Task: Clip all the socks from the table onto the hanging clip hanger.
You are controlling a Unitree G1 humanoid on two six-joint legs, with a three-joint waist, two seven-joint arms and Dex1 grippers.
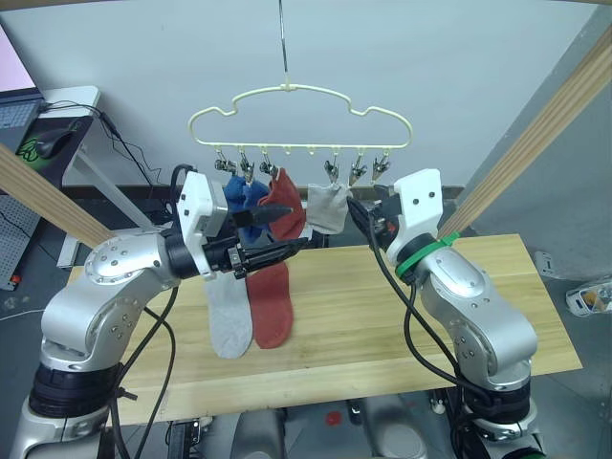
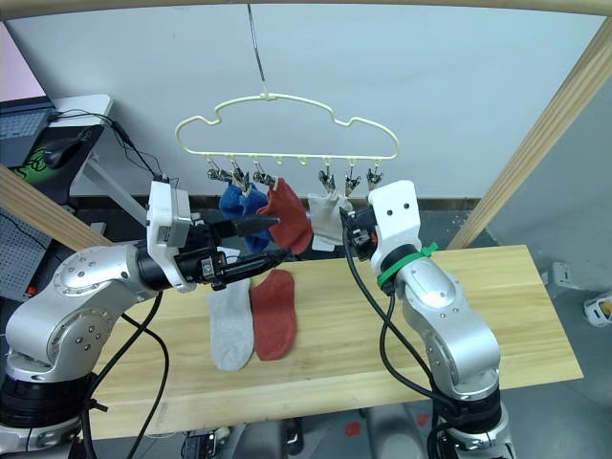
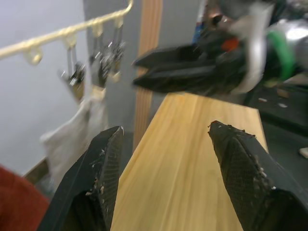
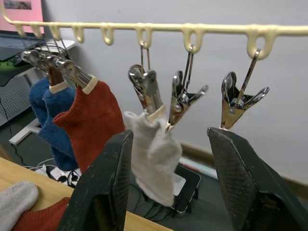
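The pale-yellow clip hanger [image 1: 296, 96] hangs above the table's [image 1: 430, 316] far edge. Clipped to it from left to right are two blue socks [image 1: 244, 199], a rust red sock [image 1: 285, 206] and a light grey sock [image 4: 154, 154]. Two silver clips [image 4: 238, 101] to the right of the grey one hold nothing. A light grey sock [image 1: 228, 320] and a rust red sock [image 1: 271, 304] lie side by side on the table. My left gripper [image 1: 287, 232] is open just in front of the hanging red sock. My right gripper [image 1: 368, 215] is open and empty, right of the hanging grey sock.
Slanted wooden frame poles stand at the right [image 1: 545, 134] and at the left [image 1: 48, 201]. A desk with a laptop [image 1: 57, 105] stands at the back left. The right half of the table is bare wood.
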